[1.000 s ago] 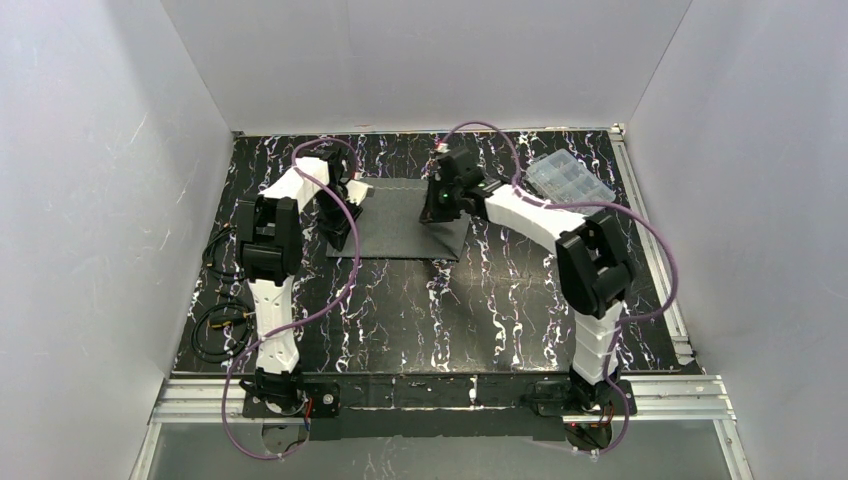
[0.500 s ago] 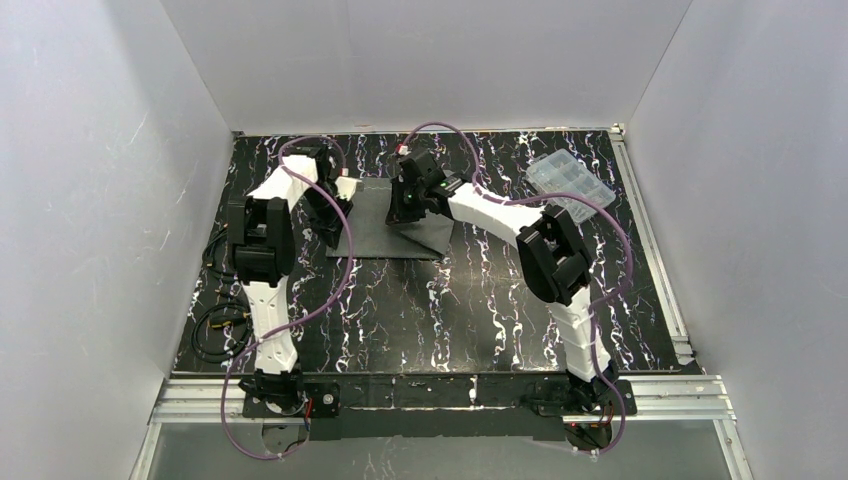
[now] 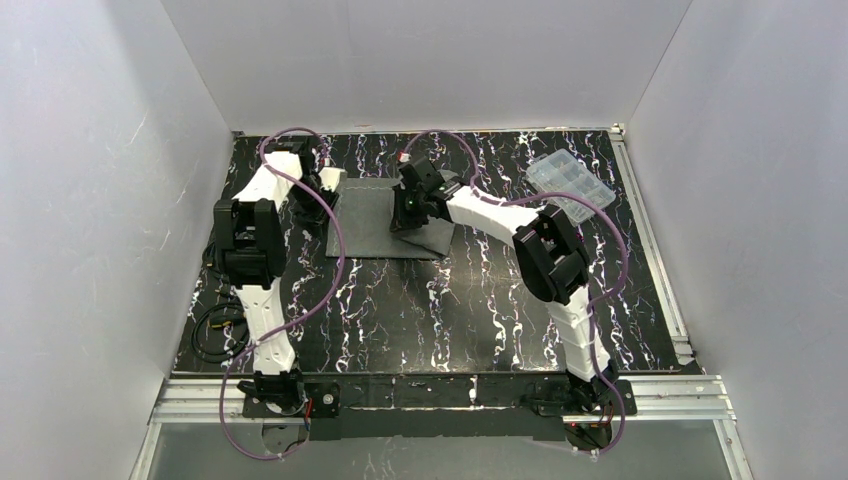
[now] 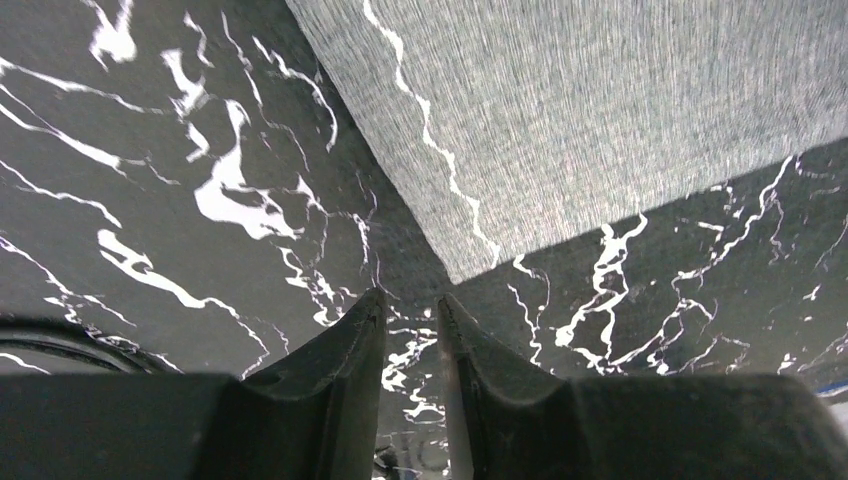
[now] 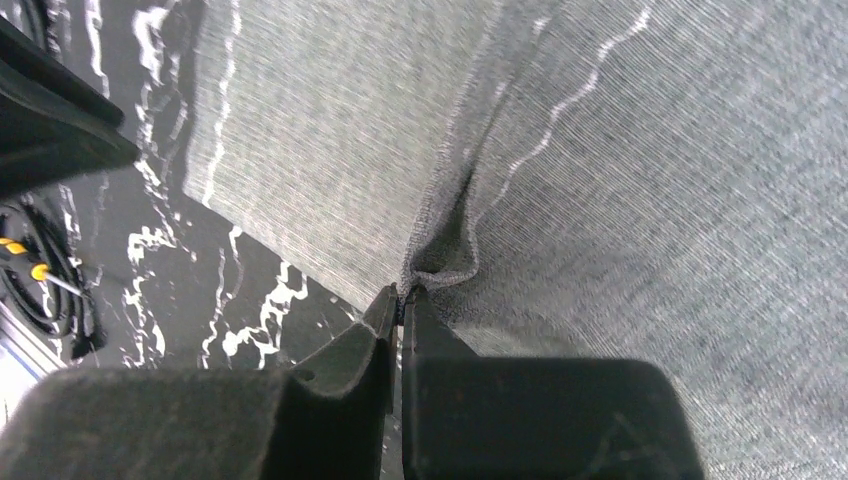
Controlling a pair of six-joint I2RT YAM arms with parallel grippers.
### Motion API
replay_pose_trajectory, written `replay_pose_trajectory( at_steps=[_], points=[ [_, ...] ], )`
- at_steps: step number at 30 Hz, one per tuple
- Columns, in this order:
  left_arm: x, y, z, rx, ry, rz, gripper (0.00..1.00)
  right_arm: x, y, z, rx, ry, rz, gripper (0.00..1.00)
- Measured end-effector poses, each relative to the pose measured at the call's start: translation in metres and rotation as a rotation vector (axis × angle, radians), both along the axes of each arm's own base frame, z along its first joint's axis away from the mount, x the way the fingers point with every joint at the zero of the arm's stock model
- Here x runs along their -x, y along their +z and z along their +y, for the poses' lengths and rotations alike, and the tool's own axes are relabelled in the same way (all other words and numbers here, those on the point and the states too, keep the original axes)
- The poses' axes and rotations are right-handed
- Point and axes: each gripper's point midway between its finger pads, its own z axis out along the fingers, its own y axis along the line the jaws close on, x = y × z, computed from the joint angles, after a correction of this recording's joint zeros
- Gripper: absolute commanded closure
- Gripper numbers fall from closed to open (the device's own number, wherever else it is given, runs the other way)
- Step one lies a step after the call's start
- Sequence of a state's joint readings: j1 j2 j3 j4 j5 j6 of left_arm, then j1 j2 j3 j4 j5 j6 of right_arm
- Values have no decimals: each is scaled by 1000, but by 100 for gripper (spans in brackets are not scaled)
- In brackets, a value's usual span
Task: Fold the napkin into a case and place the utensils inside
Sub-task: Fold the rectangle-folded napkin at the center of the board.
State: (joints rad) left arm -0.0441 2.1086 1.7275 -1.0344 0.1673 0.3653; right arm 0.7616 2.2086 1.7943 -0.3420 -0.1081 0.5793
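right gripper: pinching napkin edge, jaws pressing together on it
left gripper: hovering over table beside napkin corner, jaws slightly apart

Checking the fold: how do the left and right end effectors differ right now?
The right end effector is shut on a pinched napkin edge; the left end effector holds nothing, jaws slightly apart. The right is over the cloth; the left is over the table beside the napkin's corner. Both are dark-coloured.
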Motion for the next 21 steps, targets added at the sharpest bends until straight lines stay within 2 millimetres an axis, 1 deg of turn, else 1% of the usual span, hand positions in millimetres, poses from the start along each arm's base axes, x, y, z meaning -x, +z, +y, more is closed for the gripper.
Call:
replay_pose_trajectory(
  at_steps=[4, 7, 9, 11, 15, 17, 19, 21],
  points=[
    [-13, -5, -1, 2, 18, -14, 75, 6, -11, -23, 28, -23, 36, 93],
    [-17, -14, -6, 12, 22, 2, 75, 3, -16, -45, 36, -58, 59, 93],
    [-15, -22, -8, 16, 20, 29, 76, -2, -15, -59, 33, -84, 70, 93],
    [-13, -27, -11, 15, 14, 44, 76, -10, -12, -68, 24, -105, 68, 94],
    [-8, -33, -18, 15, -2, 65, 77, -18, -7, -78, 13, -121, 57, 97],
    [-3, -36, -21, 14, -11, 81, 77, -18, -8, -85, 14, -125, 59, 97],
    [1, -36, -24, 14, -20, 91, 77, -13, -11, -95, 20, -129, 77, 97],
    [5, -37, -28, 17, -29, 100, 78, -8, -15, -112, 25, -151, 99, 97]
  ],
)
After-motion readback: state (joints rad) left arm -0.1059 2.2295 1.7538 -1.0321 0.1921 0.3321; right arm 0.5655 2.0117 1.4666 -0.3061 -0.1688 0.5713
